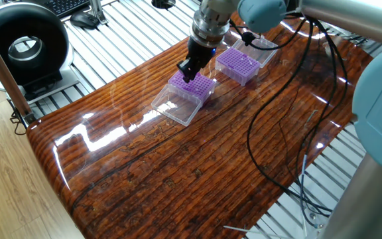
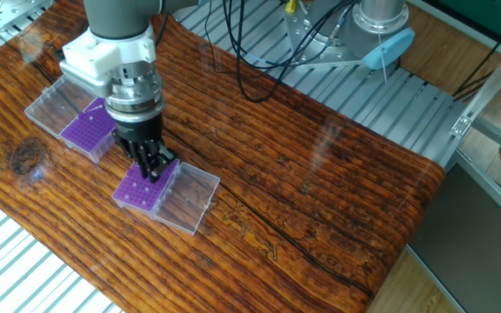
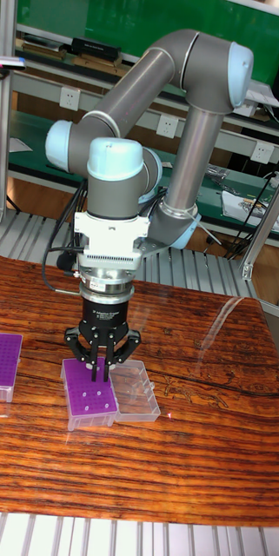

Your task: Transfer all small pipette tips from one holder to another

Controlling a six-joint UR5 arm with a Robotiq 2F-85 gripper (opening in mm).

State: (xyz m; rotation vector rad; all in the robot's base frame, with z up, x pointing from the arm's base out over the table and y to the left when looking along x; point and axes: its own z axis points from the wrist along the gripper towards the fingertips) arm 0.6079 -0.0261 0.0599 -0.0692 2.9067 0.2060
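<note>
Pipette tips too small to make out; gripper (image 3: 98, 372) fingers nearly closed over purple box (image 3: 90, 404), grasp unclear.

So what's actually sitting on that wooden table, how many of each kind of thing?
Purple tip boxes: 2, one under the end effector at, one at.
Clear open lids: 2, at and.
Total: 4. The tips themselves are too tiny to count.
</note>
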